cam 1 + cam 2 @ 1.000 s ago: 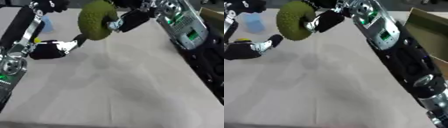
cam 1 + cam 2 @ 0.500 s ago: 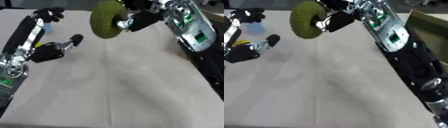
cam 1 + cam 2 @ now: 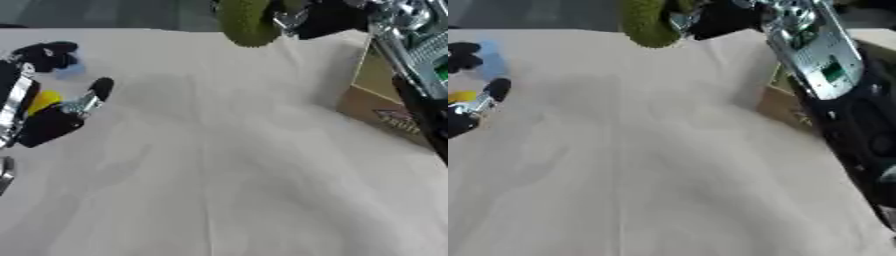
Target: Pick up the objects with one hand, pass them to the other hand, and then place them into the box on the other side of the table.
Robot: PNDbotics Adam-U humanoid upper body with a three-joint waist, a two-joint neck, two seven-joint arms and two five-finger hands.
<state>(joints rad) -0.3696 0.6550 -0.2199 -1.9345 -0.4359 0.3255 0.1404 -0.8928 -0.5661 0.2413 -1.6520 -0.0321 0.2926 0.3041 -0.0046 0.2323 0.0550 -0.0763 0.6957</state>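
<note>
A pale cloth covers the counter [image 3: 227, 170], which fills most of both views. At its right edge stands the cardboard box [image 3: 385, 107], open side up, with the robot's right arm running along above it. Near the top edge the right hand [image 3: 319, 20] is curled round an olive-green, ball-shaped object [image 3: 243, 22], carried clear of the counter and not yet over the box. At the left the left hand [image 3: 61, 112] holds nothing, one finger stretched out, just beside a small yellow thing [image 3: 44, 100] and a pale blue one [image 3: 70, 72]; what these are is hard to tell. The handover looks finished and the placing step is in hand: next the right hand should swing the green object over the box opening, then let go.
</note>
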